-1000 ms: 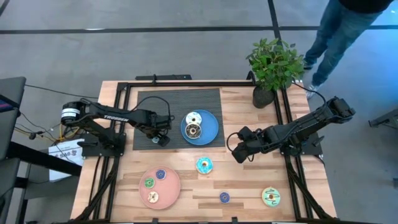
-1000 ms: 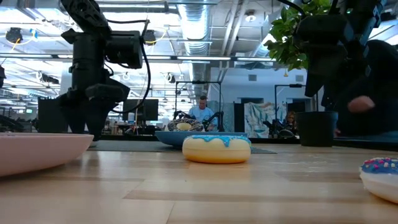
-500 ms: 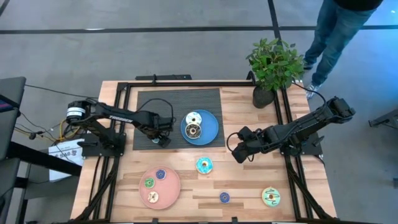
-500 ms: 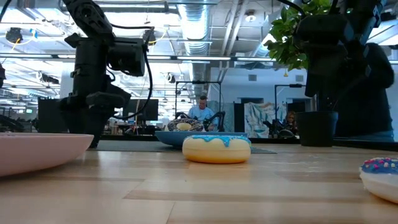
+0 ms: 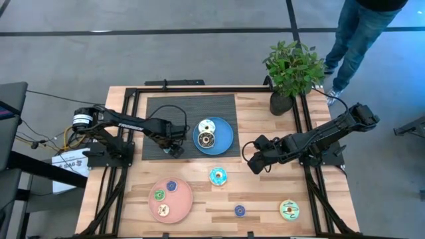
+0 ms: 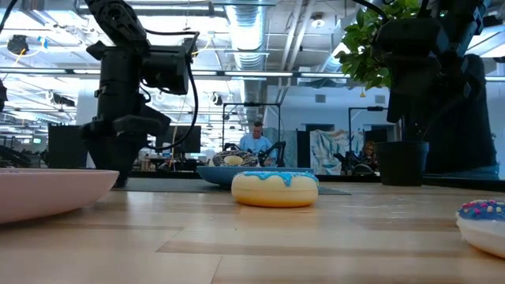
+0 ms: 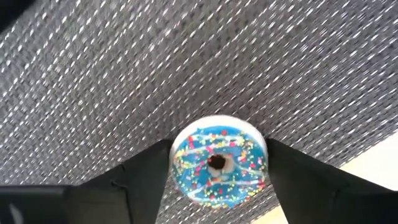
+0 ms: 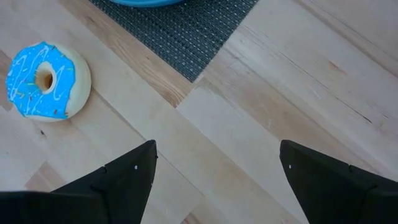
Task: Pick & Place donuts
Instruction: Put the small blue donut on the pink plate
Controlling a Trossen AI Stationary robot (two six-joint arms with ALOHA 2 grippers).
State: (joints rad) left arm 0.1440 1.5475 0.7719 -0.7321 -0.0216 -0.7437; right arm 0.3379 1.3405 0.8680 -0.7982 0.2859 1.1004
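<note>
A: From above we find the left gripper (image 5: 174, 149) low over the dark mat (image 5: 159, 109), just beside the blue plate (image 5: 222, 139), which holds two donuts; the right gripper (image 5: 254, 163) waits over bare table (image 5: 265, 199), near the teal donut (image 5: 218, 176).

B: From its own wrist we see a small blue sprinkled donut (image 7: 217, 160) lying on the mat between its fingers (image 7: 146, 174), which flank it closely; whether they touch it we cannot tell.

A: From the right wrist we see fingers (image 8: 127, 171) spread wide, holding nothing.

B: We judge the step a pick-up; next calls for a firm squeeze, then a straight lift.
</note>
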